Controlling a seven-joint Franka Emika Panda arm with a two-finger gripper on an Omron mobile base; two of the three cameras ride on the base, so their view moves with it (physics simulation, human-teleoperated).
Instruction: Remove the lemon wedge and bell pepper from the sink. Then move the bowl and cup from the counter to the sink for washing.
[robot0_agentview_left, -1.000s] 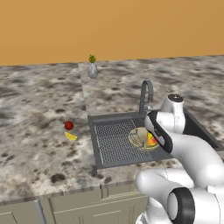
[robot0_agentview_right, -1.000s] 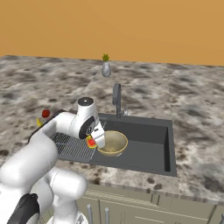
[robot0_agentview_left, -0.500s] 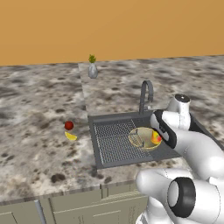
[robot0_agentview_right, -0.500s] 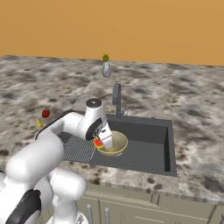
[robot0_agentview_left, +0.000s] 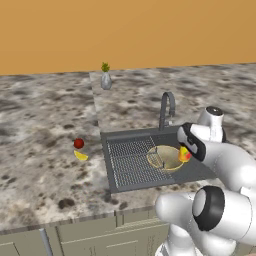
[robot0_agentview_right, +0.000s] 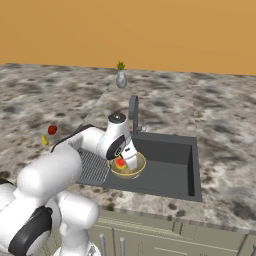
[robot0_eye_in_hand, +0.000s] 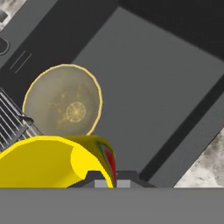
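1. The yellow cup (robot0_eye_in_hand: 52, 159) is being gripped by the hand (robot0_eye_in_hand: 109, 177), whose fingers are clenched on its rim.
2. The cup (robot0_agentview_left: 184, 153) is being held above the sink (robot0_agentview_left: 200, 172), over the edge of the olive-gold bowl (robot0_agentview_left: 165, 158).
3. The bowl (robot0_agentview_right: 128, 169) is being kept inside the sink (robot0_agentview_right: 170, 170), beside its ribbed drainboard (robot0_agentview_left: 127, 162).
4. The bell pepper (robot0_agentview_left: 78, 143) and lemon wedge (robot0_agentview_left: 81, 156) are being kept on the surface (robot0_agentview_left: 45, 150), left of the sink.

One of each — bowl (robot0_agentview_left: 165, 157), cup (robot0_agentview_left: 184, 154), lemon wedge (robot0_agentview_left: 81, 156), bell pepper (robot0_agentview_left: 78, 144), vase (robot0_agentview_left: 105, 80) — five things.
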